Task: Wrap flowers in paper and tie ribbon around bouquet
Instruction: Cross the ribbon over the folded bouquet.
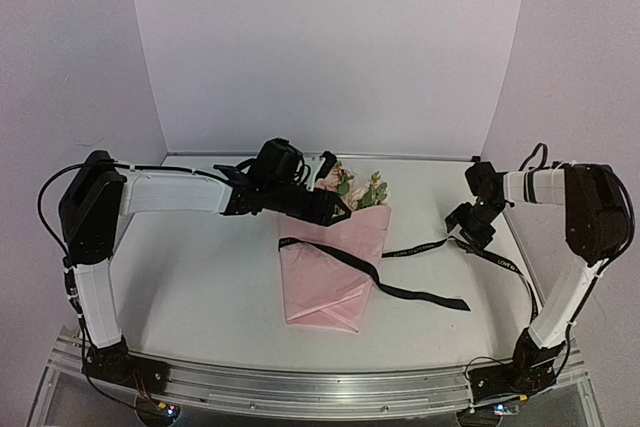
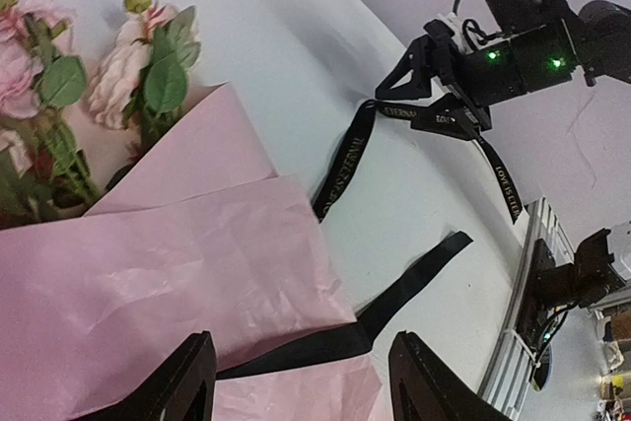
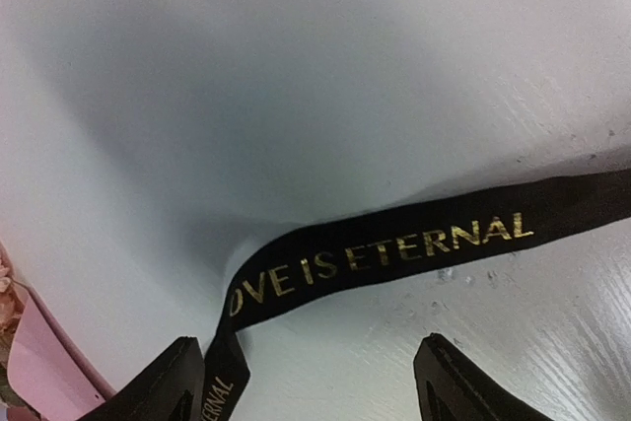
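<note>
The right gripper (image 3: 308, 347) is hanging spread, pinching nothing, with the ribbon (image 3: 394, 248) lying slack just ahead of its fingers. The left gripper (image 2: 301, 352) is hovering spread too, with the ribbon crossing the paper (image 2: 148, 283) right beneath it and the flowers (image 2: 128, 66) poking out beyond. To my eye, each should be taking its ribbon end flat and pulling evenly, without dragging the thin wrap open.

Left pincer (image 2: 304, 367) and right pincer (image 3: 308, 362) agape
</note>
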`<action>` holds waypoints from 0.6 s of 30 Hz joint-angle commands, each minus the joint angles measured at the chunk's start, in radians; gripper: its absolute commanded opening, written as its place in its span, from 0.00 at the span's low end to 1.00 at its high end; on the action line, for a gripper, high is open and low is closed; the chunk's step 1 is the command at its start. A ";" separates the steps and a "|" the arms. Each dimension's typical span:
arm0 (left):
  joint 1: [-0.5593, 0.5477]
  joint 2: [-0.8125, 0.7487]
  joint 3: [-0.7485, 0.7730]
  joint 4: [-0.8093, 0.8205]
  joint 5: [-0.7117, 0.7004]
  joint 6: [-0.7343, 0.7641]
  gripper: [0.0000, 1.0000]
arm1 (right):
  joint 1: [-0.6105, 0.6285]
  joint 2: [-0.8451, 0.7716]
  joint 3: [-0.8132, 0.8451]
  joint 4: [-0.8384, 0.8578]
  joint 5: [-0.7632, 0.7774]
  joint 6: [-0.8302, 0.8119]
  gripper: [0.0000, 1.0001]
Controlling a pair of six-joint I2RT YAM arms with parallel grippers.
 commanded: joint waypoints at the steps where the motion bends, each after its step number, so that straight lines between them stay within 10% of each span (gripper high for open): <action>1: 0.038 -0.103 -0.061 0.016 -0.012 -0.040 0.62 | 0.002 0.042 0.032 0.003 0.019 0.057 0.74; 4: 0.053 -0.137 -0.102 0.014 -0.017 -0.049 0.61 | 0.001 0.075 0.045 0.005 0.021 0.065 0.64; 12: 0.085 -0.209 -0.156 -0.017 -0.042 -0.056 0.61 | 0.035 0.051 0.116 -0.033 0.081 0.005 0.01; 18: 0.096 -0.225 -0.162 -0.020 -0.033 -0.064 0.61 | 0.308 0.036 0.253 -0.135 0.218 -0.099 0.03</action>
